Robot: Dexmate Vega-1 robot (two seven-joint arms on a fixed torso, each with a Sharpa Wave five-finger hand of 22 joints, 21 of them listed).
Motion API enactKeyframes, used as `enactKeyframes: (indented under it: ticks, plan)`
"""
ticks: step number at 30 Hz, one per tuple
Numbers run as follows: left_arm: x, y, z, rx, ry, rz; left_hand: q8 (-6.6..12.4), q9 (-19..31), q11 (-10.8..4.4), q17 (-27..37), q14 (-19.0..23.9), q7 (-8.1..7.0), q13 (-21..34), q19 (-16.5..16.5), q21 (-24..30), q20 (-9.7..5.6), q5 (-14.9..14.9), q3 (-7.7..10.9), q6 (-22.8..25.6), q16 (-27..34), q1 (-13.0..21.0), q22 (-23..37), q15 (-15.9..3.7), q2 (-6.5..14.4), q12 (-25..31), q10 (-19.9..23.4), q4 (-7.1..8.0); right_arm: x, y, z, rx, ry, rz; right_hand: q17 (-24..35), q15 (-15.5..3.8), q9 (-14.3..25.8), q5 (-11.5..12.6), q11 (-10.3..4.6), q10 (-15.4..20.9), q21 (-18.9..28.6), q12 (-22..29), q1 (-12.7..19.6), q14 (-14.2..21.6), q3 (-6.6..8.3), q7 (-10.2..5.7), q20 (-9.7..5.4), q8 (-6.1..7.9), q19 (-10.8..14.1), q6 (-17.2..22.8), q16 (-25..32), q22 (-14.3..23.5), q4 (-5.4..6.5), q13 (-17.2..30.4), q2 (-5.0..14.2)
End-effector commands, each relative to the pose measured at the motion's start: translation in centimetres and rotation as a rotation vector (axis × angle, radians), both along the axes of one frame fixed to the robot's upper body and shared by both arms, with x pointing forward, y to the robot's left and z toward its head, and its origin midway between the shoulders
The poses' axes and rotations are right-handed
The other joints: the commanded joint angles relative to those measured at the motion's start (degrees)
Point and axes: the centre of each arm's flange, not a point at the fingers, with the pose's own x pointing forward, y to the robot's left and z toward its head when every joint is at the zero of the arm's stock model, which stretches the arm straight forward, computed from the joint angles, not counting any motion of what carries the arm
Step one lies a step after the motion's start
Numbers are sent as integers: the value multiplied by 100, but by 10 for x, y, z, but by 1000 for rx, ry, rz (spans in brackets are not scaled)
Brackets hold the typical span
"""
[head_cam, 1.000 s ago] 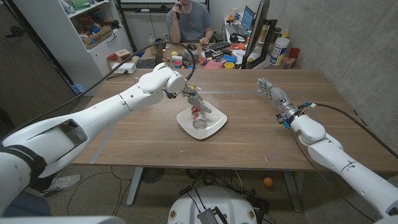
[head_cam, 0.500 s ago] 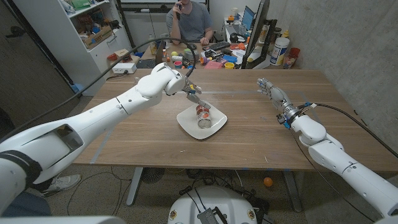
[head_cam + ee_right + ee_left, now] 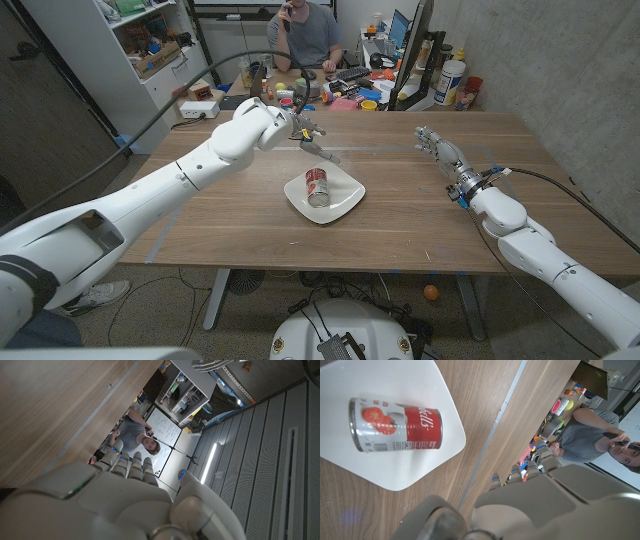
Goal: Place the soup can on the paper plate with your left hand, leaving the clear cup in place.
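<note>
Wooden table [image 3: 200, 215], brown and long-grained, spread under both arms. Closest in on the right side: right hand [image 3: 440, 152] at the end of its white arm, fingers loosely apart and reaching toward the far edge, nothing in it. Same hand [image 3: 125, 495] seen from its own wrist, pale fingertips lined up against the table's edge.

Toward the middle, well apart from the right hand: white paper plate [image 3: 324, 195], roughly square with rounded corners. On it, lying on its side, soup can [image 3: 318, 186], red and white label, silver end turned toward the near edge. From the left wrist, same can [image 3: 396, 425] with tomatoes pictured on the label, resting wholly on the plate [image 3: 435, 390].

Just beyond the plate, left hand [image 3: 312, 140] lifted off the table, fingers spread and empty, one long finger pointing down toward the plate's far side but clear of the can. Back of that hand [image 3: 540, 495] low in its own wrist picture.

Past the far edge of the table: cluttered desk with bright small items, white shelving [image 3: 150, 50] off beyond the left arm, and a seated person [image 3: 305, 30] in a grey shirt with one hand raised to the head.
</note>
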Motion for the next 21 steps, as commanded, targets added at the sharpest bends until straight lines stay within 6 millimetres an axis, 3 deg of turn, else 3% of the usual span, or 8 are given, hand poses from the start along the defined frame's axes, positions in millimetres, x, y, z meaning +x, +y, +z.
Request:
enactKeyframes:
  ticks: [1,21]
  plan:
    - [-20,4,12,-22,-73,-25,44,9,-32,27,-1103,-15,31,-50,43,12,78,23,-2970,45,8,28,0,85,40,-2084,10,-5,0,1,-3,-10,7,7,-2,29,26,-7,60,-37,29,-45,42,-3,21,-33,50,-4,-1,-19,15,13,21,205]
    - [-62,17,33,-104,-218,-103,169,23,-108,29,-923,-76,39,-82,85,10,249,116,-2699,106,63,42,-65,331,96,-1896,65,-18,3,-7,5,-28,-2,5,7,29,28,-3,67,-61,30,-45,49,-2,21,-27,49,7,4,-21,15,10,21,197]
